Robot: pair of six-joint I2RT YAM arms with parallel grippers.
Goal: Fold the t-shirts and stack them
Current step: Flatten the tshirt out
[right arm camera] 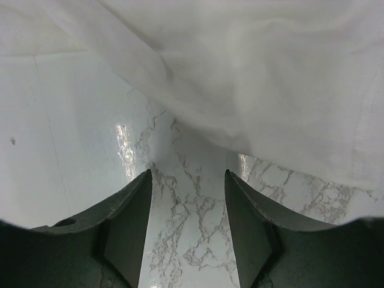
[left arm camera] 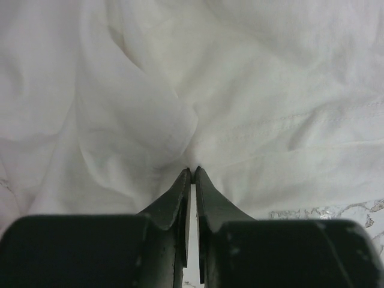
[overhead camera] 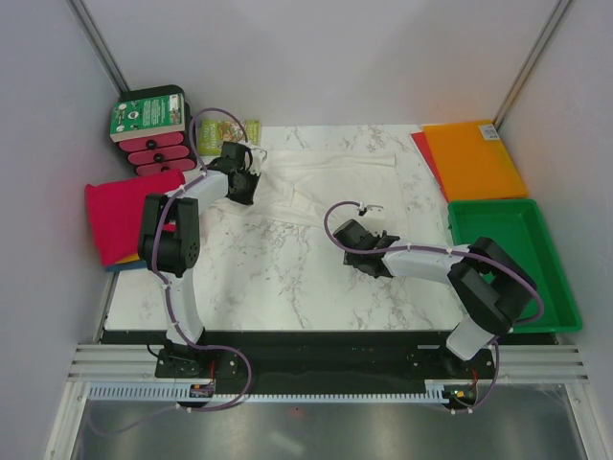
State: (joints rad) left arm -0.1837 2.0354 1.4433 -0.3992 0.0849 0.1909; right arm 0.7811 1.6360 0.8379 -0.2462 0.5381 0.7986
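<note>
Left gripper [overhead camera: 241, 180] is down on the cloth in the top view, at about 11 o'clock on the marble table [overhead camera: 268, 278], its tips on the left edge of the white t-shirt [overhead camera: 326, 177]. That shirt lies spread and wrinkled across the far side of the table, around 12 o'clock. Right gripper [overhead camera: 347, 235] sits near the centre, just short of the shirt's near edge. At 9 o'clock, off the table's left edge, a folded red t-shirt [overhead camera: 120, 216] tops a pile, with slivers of orange and blue peeking out beneath. An orange sheet [overhead camera: 472, 158] lies at 2 o'clock, a green tray [overhead camera: 556, 307] at 4 o'clock. Grey walls [overhead camera: 335, 57] close in the cell.

Over to the left wrist: the left gripper [left arm camera: 192, 174] has its jaws pressed almost together, only a sliver between them, and the white t-shirt [left arm camera: 240, 90] puckers into a tight gather right at the tips. It is a pinch on the cloth. A bit of marble shows at 4 o'clock.

Right wrist now: the right gripper [right arm camera: 188, 174] stands spread, nothing between the fingers [right arm camera: 129, 222], bare marble under them. The white t-shirt [right arm camera: 270, 78] fills 12 to 3 o'clock, its edge just beyond the fingertips, not touched.
</note>
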